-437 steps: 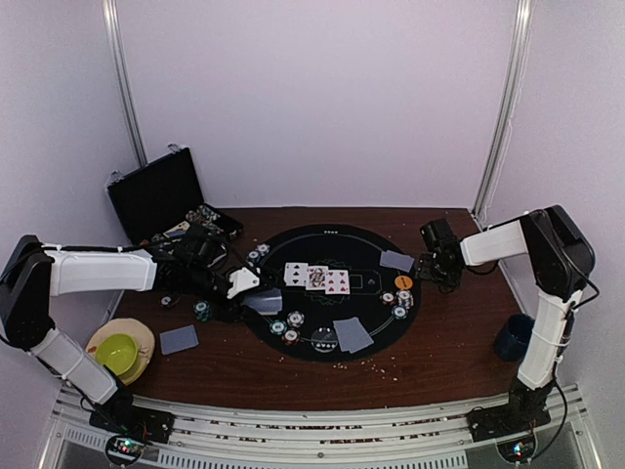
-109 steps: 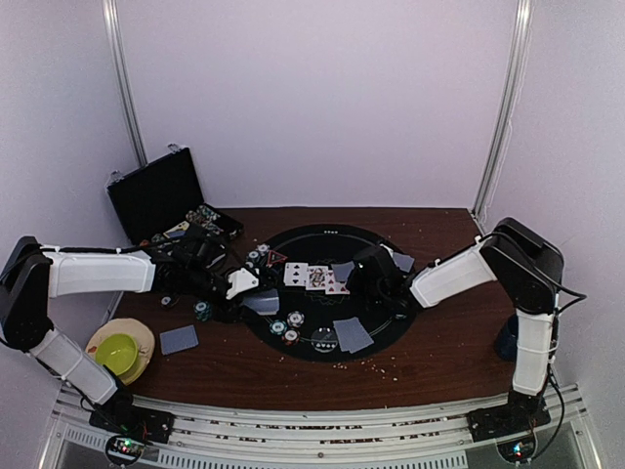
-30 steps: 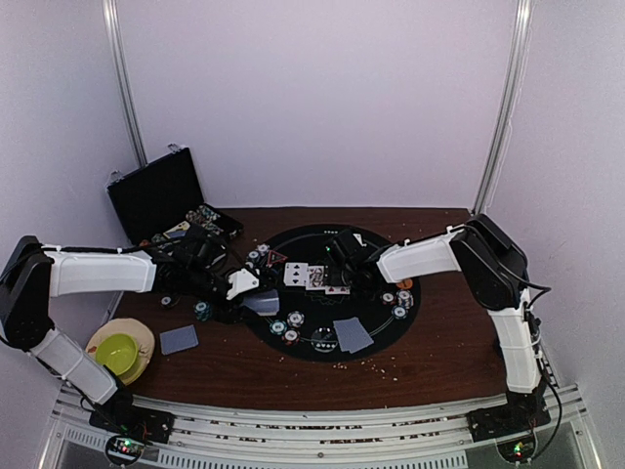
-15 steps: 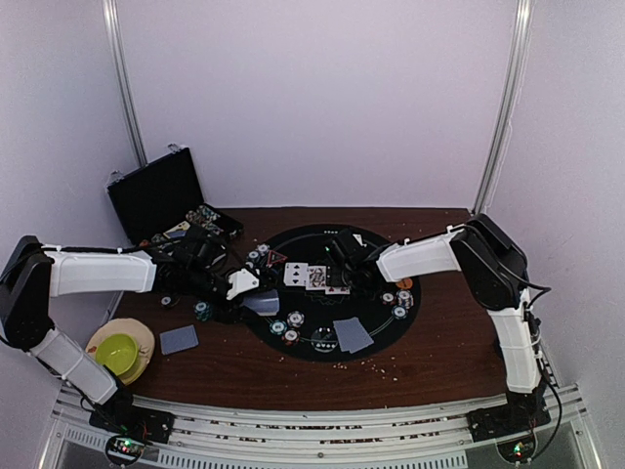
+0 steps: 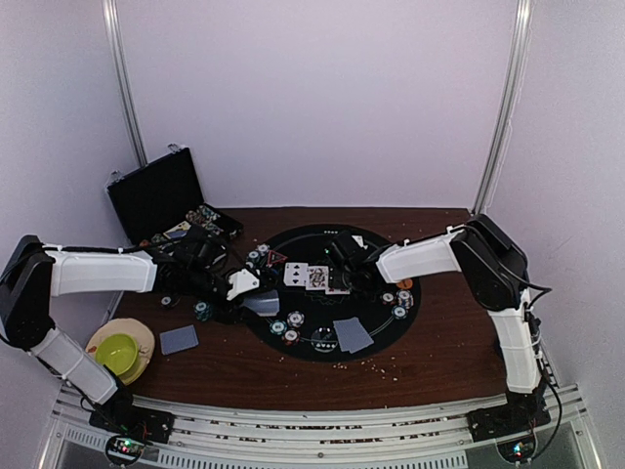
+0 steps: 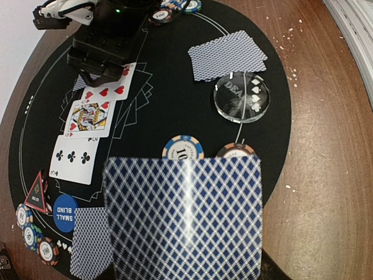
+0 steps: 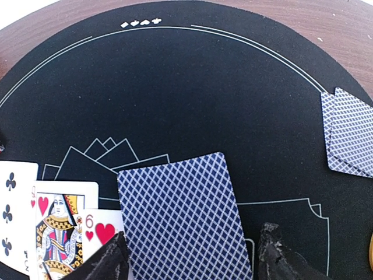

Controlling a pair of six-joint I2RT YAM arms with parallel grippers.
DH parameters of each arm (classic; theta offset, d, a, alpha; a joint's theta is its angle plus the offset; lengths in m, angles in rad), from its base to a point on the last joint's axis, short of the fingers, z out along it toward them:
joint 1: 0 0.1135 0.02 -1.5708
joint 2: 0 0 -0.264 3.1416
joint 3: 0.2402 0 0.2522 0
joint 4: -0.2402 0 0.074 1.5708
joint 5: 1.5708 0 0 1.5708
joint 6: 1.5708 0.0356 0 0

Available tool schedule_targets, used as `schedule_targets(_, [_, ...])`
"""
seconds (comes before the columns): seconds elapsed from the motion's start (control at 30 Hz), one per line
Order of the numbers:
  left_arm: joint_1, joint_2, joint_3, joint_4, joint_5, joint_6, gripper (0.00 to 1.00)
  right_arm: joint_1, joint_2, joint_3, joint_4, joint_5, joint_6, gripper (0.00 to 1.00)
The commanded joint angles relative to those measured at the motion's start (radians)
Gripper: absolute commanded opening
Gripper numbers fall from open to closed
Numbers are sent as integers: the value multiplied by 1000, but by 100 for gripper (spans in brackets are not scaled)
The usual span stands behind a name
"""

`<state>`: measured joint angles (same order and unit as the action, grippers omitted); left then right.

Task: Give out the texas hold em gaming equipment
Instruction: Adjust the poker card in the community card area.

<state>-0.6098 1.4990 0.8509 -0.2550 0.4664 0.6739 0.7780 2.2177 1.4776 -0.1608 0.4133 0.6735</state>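
On the mat (image 7: pixel 175 76), three cards (image 6: pixel 87 116) are dealt face up, a fourth card (image 7: pixel 180 216) is straddled by the parted right pincer (image 7: pixel 192 259), and a spare card (image 6: pixel 183 216) is clamped, undealt, in the left pincer (image 5: pixel 249 293).

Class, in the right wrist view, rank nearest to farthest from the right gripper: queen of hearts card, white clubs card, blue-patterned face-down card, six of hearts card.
1. Blue-patterned face-down card, straddled by the right gripper.
2. Six of hearts card, just left.
3. Queen of hearts card, further left.
4. White clubs card, leftmost.
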Motion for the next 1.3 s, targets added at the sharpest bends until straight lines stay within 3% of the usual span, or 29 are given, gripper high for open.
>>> schedule_targets(0.0, [1, 9, 13, 39, 8, 0, 53, -6, -37, -39, -29, 16, 17, 75])
schedule_targets(1.27, [0, 10, 14, 39, 11, -2, 53, 46, -123, -119, -61, 60, 145, 71])
